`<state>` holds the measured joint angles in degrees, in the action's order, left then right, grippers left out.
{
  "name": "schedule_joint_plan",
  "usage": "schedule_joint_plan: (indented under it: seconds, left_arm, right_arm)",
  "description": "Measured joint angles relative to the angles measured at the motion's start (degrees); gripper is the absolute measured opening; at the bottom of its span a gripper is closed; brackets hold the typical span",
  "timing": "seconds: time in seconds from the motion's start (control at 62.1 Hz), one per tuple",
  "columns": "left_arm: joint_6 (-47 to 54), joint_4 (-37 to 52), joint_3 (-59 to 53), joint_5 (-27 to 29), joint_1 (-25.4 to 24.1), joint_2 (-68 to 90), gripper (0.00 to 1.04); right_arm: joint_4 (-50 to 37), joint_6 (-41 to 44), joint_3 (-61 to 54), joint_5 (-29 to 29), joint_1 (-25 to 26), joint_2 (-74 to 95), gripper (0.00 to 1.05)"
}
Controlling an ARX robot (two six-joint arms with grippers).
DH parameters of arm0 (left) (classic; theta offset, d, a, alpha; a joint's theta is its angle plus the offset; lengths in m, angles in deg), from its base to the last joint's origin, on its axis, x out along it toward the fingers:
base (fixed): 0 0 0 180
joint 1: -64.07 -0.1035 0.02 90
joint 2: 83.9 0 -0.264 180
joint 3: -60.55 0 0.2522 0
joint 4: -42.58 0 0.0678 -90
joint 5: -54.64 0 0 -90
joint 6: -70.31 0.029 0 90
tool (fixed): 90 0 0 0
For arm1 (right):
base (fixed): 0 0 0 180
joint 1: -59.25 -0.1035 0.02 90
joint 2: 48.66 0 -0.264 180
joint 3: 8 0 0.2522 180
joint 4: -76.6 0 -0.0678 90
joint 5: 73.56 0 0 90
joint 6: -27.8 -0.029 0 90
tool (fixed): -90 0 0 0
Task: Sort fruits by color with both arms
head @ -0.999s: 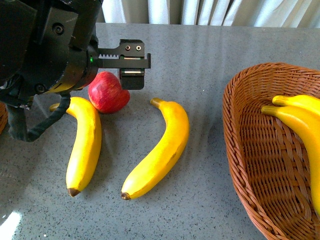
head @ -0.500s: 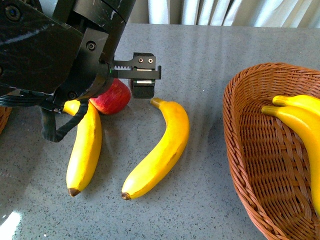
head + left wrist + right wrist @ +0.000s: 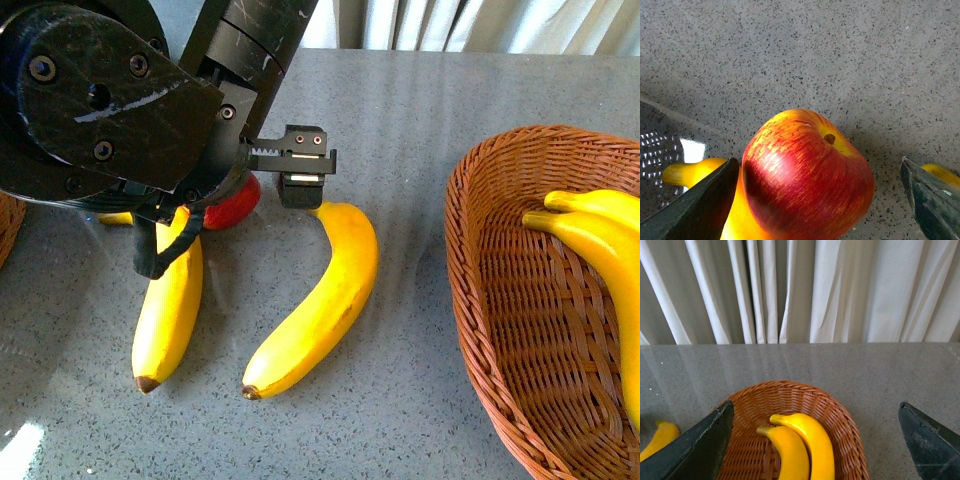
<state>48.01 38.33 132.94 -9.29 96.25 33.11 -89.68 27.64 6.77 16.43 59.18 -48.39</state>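
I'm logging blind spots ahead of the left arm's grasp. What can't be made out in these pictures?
Apple: front view, mostly hidden behind the left arm; left wrist view, its lower part cut off by the frame edge.
Left banana: front view, upper part behind that arm.
Basket and the bananas in it: front view, cut off by the right edge.

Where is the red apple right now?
In the front view the apple sits left of centre on the grey table, mostly hidden under the left gripper, whose open fingers straddle it, beside the leftmost banana.
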Motion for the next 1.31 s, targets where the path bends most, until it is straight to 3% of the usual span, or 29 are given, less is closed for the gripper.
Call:
schedule_joint_plan:
  seconds: [0.371,0.451,0.58,0.661,1.305]
  left_arm:
    - [0.5,-0.7,1.9,0.1,-0.4,2.3,0.96]
    - [0.9,-1.0,2.0,0.5,-0.4,2.7,0.86]
    - [1.2,-1.0,2.5,0.9,-0.5,2.8,0.63]
    - [1.5,-0.9,2.6,1.1,-0.4,2.7,0.56]
    - [2.2,0.3,-4.3,2.4,-0.9,-12.5,0.54]
  right_arm:
    - [0.0,0.0,0.0,0.0,0.0,0.0,0.96]
    - [0.0,0.0,0.0,0.0,0.0,0.0,0.96]
    - [0.0,0.0,0.0,0.0,0.0,0.0,0.96]
    - [0.0,0.0,0.0,0.0,0.0,0.0,0.96]
    - [0.0,0.0,0.0,0.0,0.0,0.0,0.96]
